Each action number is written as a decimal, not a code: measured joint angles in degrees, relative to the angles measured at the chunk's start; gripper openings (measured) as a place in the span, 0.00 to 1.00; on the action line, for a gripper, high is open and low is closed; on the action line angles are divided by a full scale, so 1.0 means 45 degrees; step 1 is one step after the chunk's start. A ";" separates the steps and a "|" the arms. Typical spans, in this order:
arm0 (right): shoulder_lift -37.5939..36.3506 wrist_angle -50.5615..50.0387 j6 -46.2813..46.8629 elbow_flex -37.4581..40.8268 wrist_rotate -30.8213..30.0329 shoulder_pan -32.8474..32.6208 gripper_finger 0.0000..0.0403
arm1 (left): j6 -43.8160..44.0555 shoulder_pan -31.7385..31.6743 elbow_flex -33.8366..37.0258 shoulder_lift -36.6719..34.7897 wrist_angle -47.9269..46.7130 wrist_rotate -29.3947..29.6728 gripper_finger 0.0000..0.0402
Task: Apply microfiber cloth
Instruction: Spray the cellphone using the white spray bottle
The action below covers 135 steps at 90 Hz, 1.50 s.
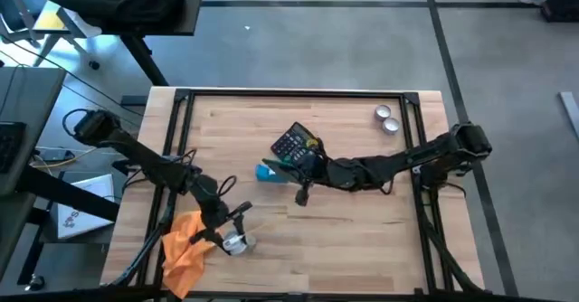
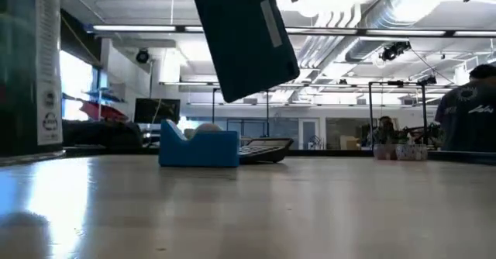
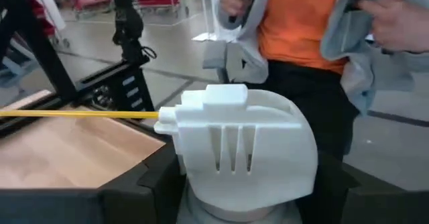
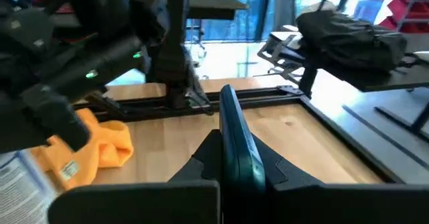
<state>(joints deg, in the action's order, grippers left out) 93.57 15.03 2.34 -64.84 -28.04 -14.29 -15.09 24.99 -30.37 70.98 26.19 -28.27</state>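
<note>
- The microfiber cloth lies crumpled at the lower left of the high view, on the table.
- The left gripper, just right of the cloth, is clamped on a white object.
- The right gripper, mid-frame near the calculator and blue box, grips a dark flat panel.

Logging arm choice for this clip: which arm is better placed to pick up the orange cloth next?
Probably left. The left gripper sits beside the soft orange microfiber cloth, though it holds a white object; the right gripper is mid-table, holding a dark flat item.
</note>
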 joint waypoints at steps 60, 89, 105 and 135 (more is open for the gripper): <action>0.0493 0.0656 -0.0290 0.0015 -0.0080 0.0007 0.00 | 0.1926 -0.0331 0.0000 0.0000 -0.0125 0.3487 0.48; 0.0483 0.0833 -0.0523 -0.0068 -0.0314 0.0092 0.00 | 0.2624 -0.0320 0.0000 0.0010 -0.0170 0.5274 0.54; 0.0483 0.0959 -0.0527 -0.0073 -0.0324 0.0118 0.00 | 0.3184 -0.0253 -0.0005 0.0010 -0.0081 0.6036 0.54; 0.0478 0.1015 -0.0522 -0.0078 -0.0319 0.0118 0.00 | 0.3329 0.0147 -0.0005 0.0010 0.0089 0.7299 0.55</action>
<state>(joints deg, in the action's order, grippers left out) 95.72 19.59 -0.01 -65.19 -29.47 -13.76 -0.11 25.65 -30.39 71.02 26.59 4.58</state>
